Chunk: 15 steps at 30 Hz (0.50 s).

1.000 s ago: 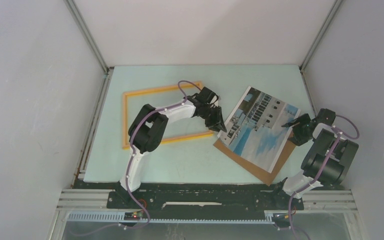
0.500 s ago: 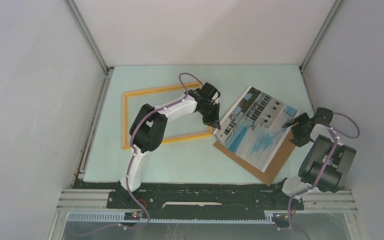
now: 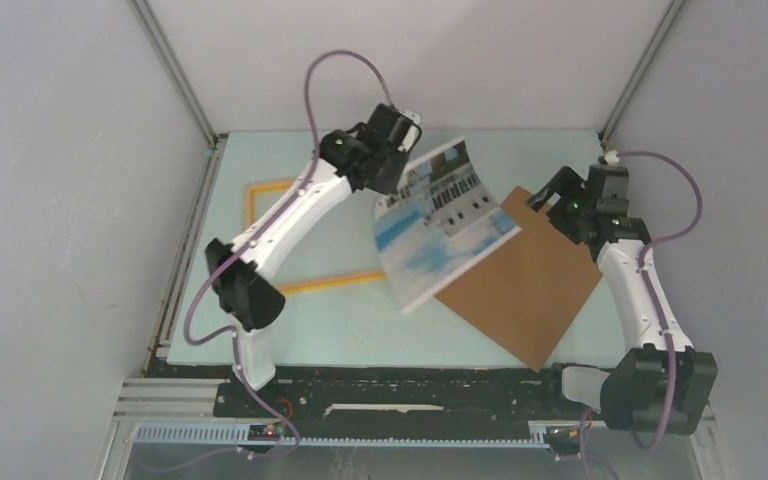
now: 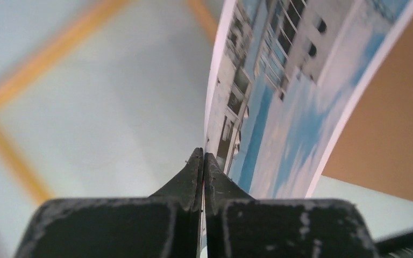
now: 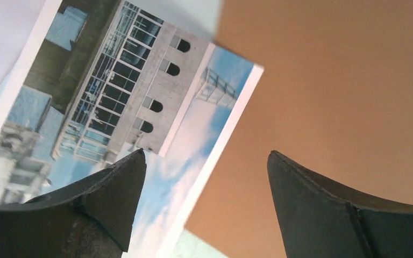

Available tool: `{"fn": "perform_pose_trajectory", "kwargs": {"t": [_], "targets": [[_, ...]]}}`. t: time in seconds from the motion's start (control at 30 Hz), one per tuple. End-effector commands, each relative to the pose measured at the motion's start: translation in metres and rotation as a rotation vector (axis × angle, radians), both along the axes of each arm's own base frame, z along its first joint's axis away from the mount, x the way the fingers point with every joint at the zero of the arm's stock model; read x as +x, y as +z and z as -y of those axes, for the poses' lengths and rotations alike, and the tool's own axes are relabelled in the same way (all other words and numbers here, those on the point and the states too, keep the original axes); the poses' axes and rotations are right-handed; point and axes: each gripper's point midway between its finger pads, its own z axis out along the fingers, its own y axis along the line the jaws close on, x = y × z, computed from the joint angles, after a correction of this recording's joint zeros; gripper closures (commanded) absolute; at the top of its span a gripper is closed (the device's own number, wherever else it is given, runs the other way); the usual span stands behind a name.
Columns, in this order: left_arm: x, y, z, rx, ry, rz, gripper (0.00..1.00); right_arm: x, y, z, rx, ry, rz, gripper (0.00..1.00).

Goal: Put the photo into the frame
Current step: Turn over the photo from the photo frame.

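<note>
Left gripper (image 4: 203,156) is pinched shut on one long edge of the photo (image 3: 447,222). An edge grip looks like the only purchase a sheet this thin offers. The print is held up, picture side showing and bowed under its own weight, hanging between the frame (image 3: 252,235) and the brown backing board (image 3: 535,285). I cannot tell whether its lowest corner brushes the table (image 3: 260,335). The frame lies flat on the left half of the table, its yellow rim partly hidden by the left arm. The board lies flat on the right, bare. Right gripper (image 3: 568,197) has its jaws spread wide with nothing between them. It is poised above the board's far corner, just beside the photo's free corner, and I judge it is standing by to steady that corner. The next move is probably carrying the print left over the frame. The risk is that a sheet held by one edge sags, swings or creases as it comes down.
</note>
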Motion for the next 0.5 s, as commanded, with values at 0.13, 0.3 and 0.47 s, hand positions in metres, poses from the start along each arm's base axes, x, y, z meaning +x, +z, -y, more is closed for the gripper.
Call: {"fn": "perform_pose_trajectory", "kwargs": {"t": [0.13,0.3,0.47], "targets": [[0.019,0.171,-0.156,0.509,0.323,0.593,1.00,0.017,0.040,-0.085,0.131,0.212,0.082,0.12],[0.011,0.233,-0.168,0.556,0.351,0.806,1.00,0.020,0.039,-0.115,0.153,0.297,0.056,0.13],[-0.001,0.214,-0.165,0.551,0.269,0.894,1.00,0.021,0.037,-0.141,0.213,0.353,0.049,0.13]]}}
